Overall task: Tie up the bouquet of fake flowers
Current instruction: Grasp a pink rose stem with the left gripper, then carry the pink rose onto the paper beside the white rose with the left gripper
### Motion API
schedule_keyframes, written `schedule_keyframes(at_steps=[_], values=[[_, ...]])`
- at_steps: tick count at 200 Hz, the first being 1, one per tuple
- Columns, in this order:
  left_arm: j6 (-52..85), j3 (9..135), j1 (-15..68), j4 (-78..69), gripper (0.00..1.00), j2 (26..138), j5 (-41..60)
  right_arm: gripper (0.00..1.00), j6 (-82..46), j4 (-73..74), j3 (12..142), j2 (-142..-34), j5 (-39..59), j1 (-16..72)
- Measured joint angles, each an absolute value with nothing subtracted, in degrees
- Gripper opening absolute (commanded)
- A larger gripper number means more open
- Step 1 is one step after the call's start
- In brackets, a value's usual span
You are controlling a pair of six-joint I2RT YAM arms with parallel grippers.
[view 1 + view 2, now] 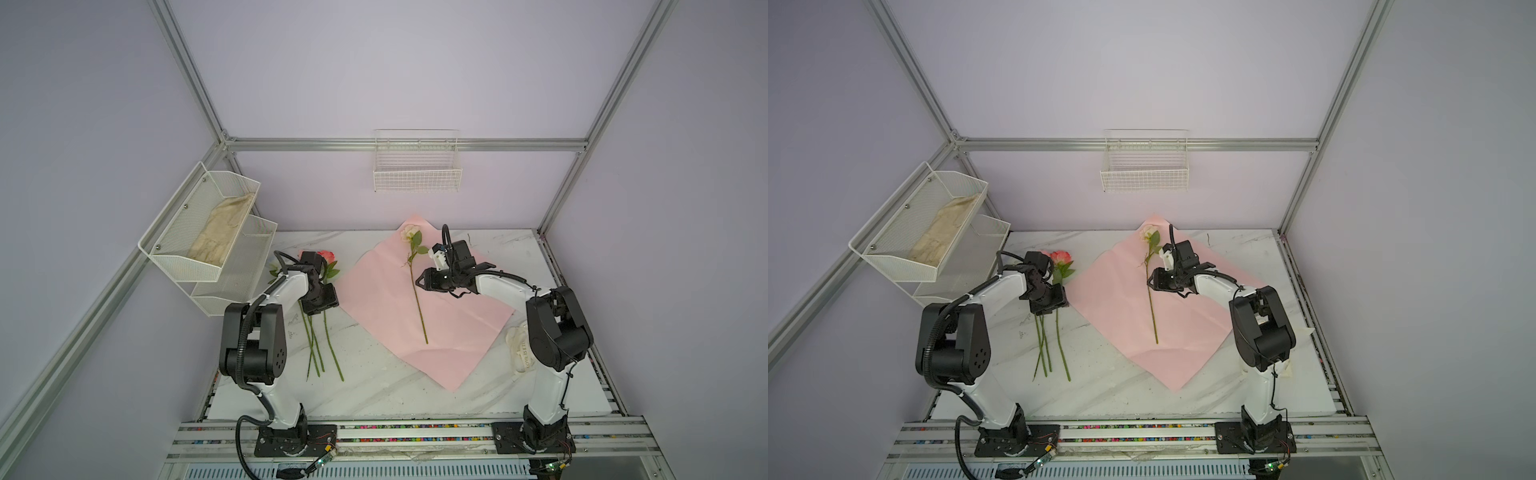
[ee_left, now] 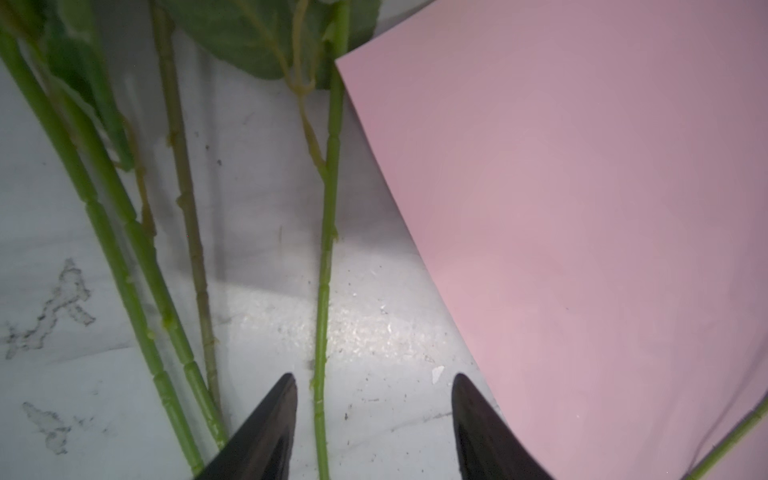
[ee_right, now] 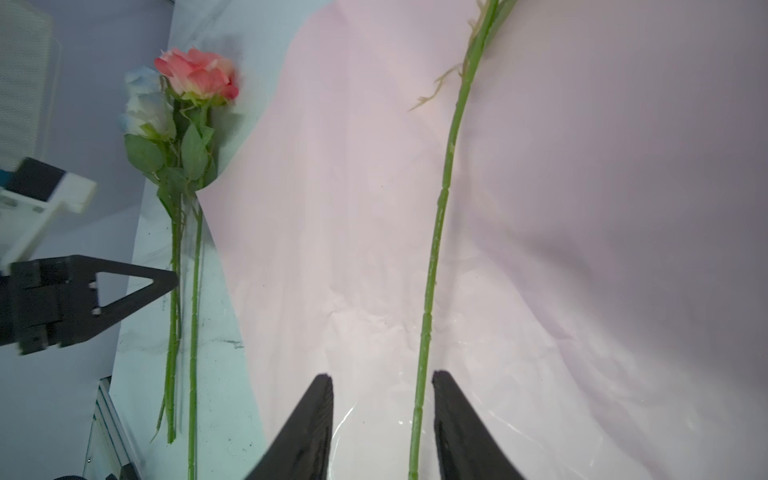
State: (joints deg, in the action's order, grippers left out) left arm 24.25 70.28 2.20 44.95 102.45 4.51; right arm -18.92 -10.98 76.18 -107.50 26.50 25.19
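Both arms reach forward, elbows bent.
On the left gripper [image 2: 374, 376] and the right gripper [image 3: 382, 374], the fingers stand apart.

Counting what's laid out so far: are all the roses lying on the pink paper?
No, only the cream rose lies on the pink paper; the pink rose lies on the table beside it.
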Motion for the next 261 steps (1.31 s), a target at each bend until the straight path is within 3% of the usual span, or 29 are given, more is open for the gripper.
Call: schedule_keyframes(at_steps=[45, 104, 155, 215, 261], values=[[22.72, 74.22, 1.21, 47.22, 0.42, 109.3, 1.72, 0.43, -19.07, -11.05, 72.82, -101.91, 25.56, 25.19], [18.39, 79.44, 0.43, 48.77, 0.0, 113.3, 1.72, 0.44, -19.27, -12.71, 70.3, -98.52, 20.75, 25.04], [14.94, 80.79, 0.43, 54.41, 0.0, 112.18, 0.69, 0.44, -19.27, -12.88, 68.6, -93.95, 17.61, 22.5], [14.68, 84.2, 2.33, 59.13, 0.0, 95.55, 10.52, 0.44, -19.75, -12.53, 65.41, -90.13, 15.84, 17.19], [20.93, 101.38, 13.69, 56.58, 0.0, 106.83, 21.34, 0.44, -20.64, -12.38, 63.11, -87.44, 15.97, 14.17]])
